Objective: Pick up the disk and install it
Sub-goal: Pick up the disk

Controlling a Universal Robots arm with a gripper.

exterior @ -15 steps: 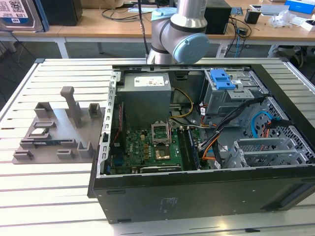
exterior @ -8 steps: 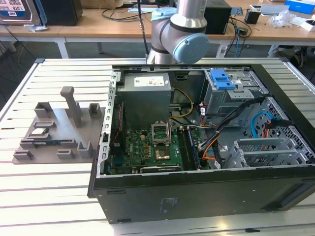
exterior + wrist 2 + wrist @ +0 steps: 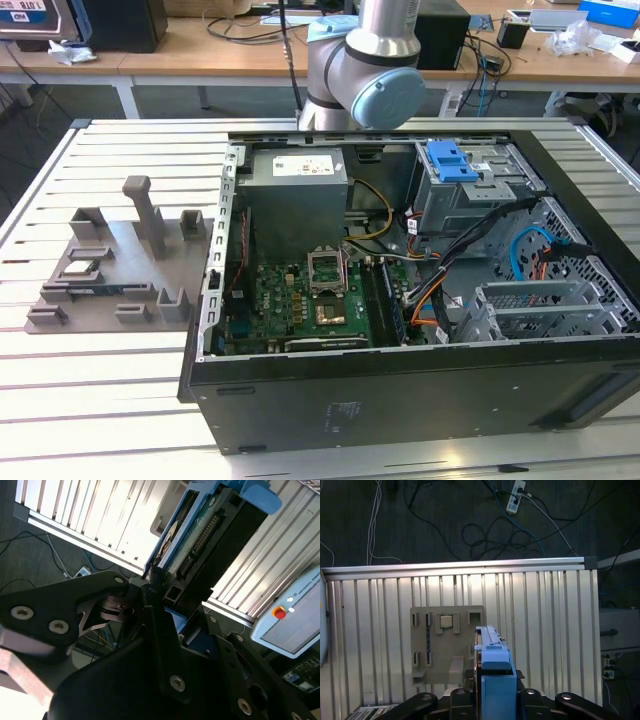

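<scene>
In both wrist views my gripper (image 3: 495, 700) (image 3: 159, 587) is shut on the disk (image 3: 494, 672) (image 3: 210, 535). The disk is held edge-on, with its blue plastic bracket around it. The second wrist view shows its connector edge and circuit board side. In the first wrist view it hangs high above the slatted metal table (image 3: 545, 630), over the grey fixture plate (image 3: 447, 640). The exterior view shows the arm's elbow (image 3: 365, 70) behind the open computer case (image 3: 400, 380).
Inside the case a drive cage with a blue latch (image 3: 452, 160) sits at the back, toward the exterior view's right, beside the grey power supply (image 3: 298, 170). The motherboard (image 3: 300, 300) and cables (image 3: 450, 290) lie below. The grey fixture plate (image 3: 120, 270) lies to the case's left. A teach pendant (image 3: 292, 625) rests nearby.
</scene>
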